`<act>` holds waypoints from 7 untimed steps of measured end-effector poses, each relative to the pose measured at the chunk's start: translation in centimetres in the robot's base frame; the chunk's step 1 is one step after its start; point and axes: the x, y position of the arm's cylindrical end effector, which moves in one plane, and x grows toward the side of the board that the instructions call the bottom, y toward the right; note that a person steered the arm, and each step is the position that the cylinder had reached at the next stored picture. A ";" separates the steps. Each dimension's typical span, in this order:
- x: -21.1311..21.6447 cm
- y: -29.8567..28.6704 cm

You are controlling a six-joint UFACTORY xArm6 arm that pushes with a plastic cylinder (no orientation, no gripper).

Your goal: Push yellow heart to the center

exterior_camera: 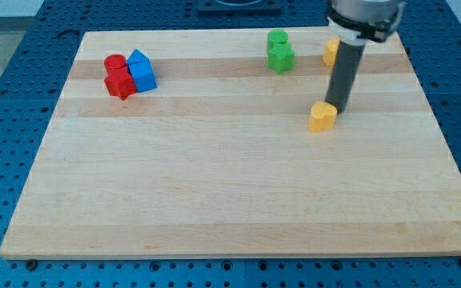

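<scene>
The yellow heart (322, 117) lies on the wooden board (230, 192), right of the middle and in the upper half. My tip (337, 106) stands at the heart's upper right edge, touching it or nearly so. The dark rod rises from there toward the view's top. A second yellow block (330, 53) sits near the top edge, partly hidden behind the rod; its shape is unclear.
Two green blocks (278, 51) sit together near the top edge, left of the rod. At the upper left a red cylinder (114, 64), a red star-like block (120, 83) and a blue block (141, 70) are clustered, touching.
</scene>
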 end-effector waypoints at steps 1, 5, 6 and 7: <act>3.9 1.1; 0.0 -3.5; -5.0 -6.4; -3.7 -14.3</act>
